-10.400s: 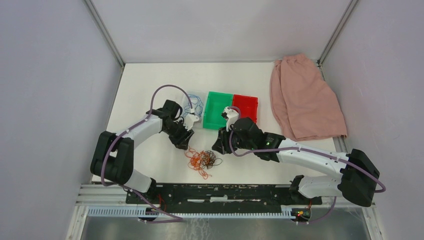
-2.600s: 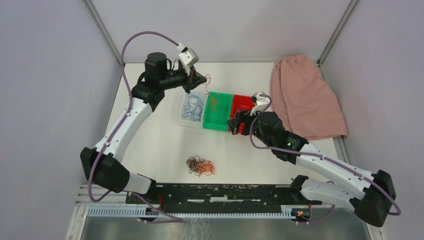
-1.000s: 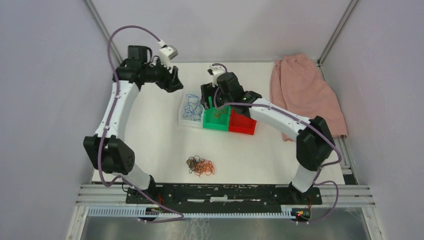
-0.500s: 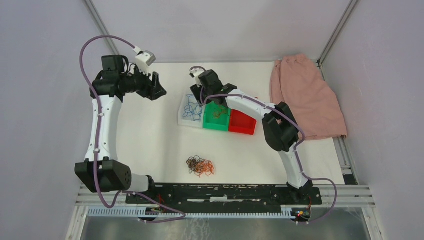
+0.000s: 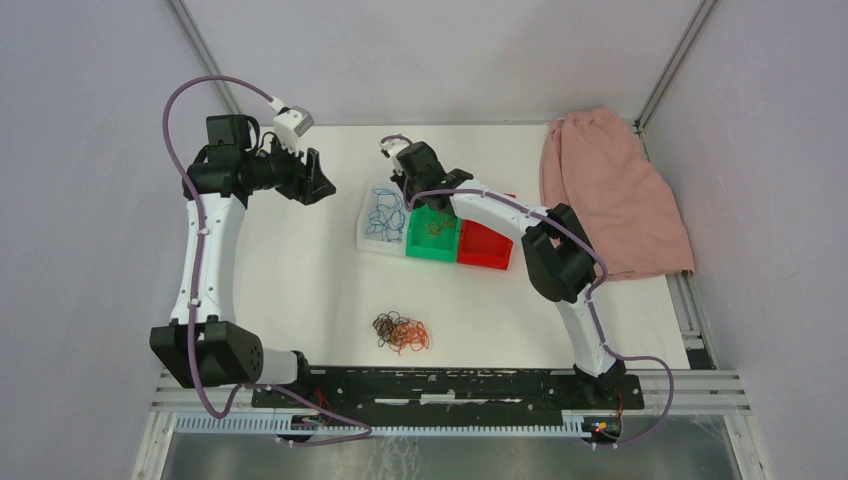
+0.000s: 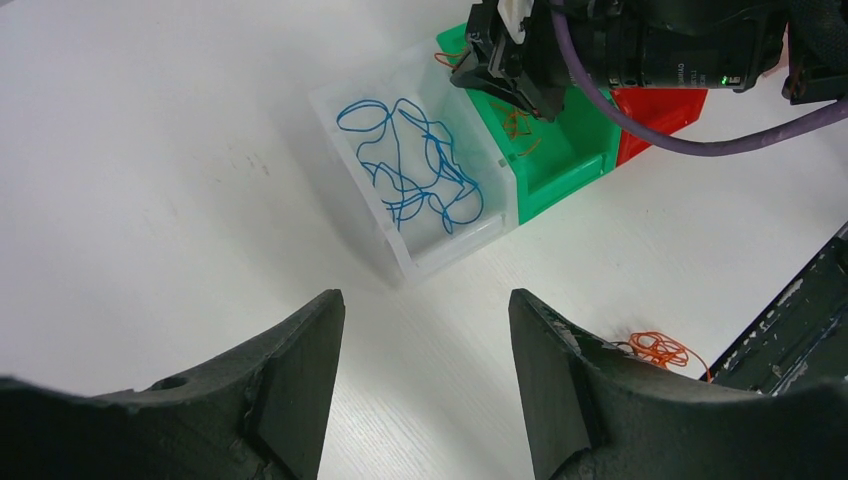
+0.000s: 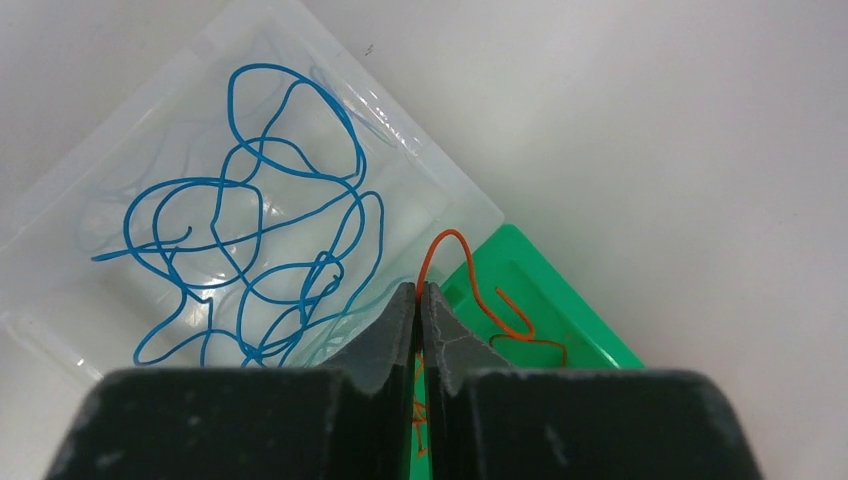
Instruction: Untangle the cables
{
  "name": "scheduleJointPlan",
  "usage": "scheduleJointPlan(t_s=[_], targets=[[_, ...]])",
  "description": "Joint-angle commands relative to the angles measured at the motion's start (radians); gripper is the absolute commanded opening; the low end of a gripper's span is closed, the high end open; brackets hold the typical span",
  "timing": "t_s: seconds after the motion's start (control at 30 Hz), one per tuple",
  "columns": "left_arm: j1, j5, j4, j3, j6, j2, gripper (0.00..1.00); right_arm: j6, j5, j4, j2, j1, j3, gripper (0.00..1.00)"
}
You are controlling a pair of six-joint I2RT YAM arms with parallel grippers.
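A tangled pile of orange-red and dark cables lies on the table near the front. Blue cables lie in a clear bin; they also show in the left wrist view and the right wrist view. Orange cables lie in the green bin. My right gripper is shut on an orange cable above where the clear and green bins meet. My left gripper is open and empty, raised left of the bins.
A red bin adjoins the green one on the right. A pink cloth lies at the back right. Grey walls close both sides and the back. A black rail runs along the front edge.
In the last second my right gripper moved left from over the green bin to the clear bin's edge, and my left arm swung left, away from the bins. The front pile has not moved.
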Motion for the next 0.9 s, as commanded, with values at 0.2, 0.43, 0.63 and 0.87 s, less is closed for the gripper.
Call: scheduleJointPlan(t_s=[0.2,0.43,0.63,0.87], targets=[[0.007,0.045,0.034,-0.022,0.018,-0.066,0.68,0.053,0.038,0.085,-0.203,-0.008,-0.147,0.00],[0.007,0.070,0.030,-0.038,0.022,-0.080,0.68,0.116,0.003,0.092,-0.226,-0.027,-0.238,0.00],[0.008,0.086,0.015,-0.035,0.033,-0.092,0.69,0.172,-0.056,0.095,-0.152,-0.043,-0.245,0.00],[0.008,0.091,-0.008,-0.030,0.058,-0.096,0.71,0.178,-0.099,0.074,-0.193,-0.048,-0.216,0.47]])
